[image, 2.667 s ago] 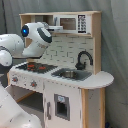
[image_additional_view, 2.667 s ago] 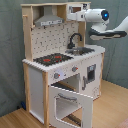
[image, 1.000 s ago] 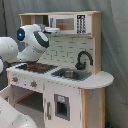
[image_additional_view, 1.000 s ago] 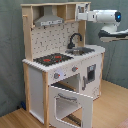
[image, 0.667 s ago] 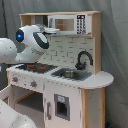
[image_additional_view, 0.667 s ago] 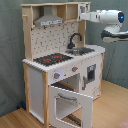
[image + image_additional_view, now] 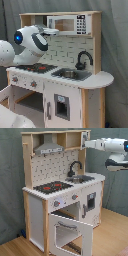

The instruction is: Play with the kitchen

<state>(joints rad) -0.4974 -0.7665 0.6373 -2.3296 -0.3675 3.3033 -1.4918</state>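
The kitchen (image 7: 75,52) (image 7: 55,165) is a tall toy unit of pale wood and white panels. On its counter are a red-ringed black hob (image 7: 37,67) (image 7: 52,187), a black faucet (image 7: 84,57) (image 7: 75,167) and a sink (image 7: 70,74) (image 7: 82,178). A grey hood (image 7: 49,148) sits under the top shelf, and a toy microwave (image 7: 67,23) shows beside it. The oven door (image 7: 70,230) hangs open, swung out sideways on its left edge. My gripper (image 7: 51,31) (image 7: 86,143) is up at the top shelf, by the end of the upper cabinet, above the counter.
A grey curtain (image 7: 10,183) hangs behind the kitchen, which stands on a wooden floor (image 7: 112,235). The arm's white body (image 7: 12,117) fills the first exterior view's lower left. A lower door with a black dispenser (image 7: 61,106) is closed.
The arm's end has drawn back from the kitchen, swinging the microwave door wider open. The open oven door stands as before.
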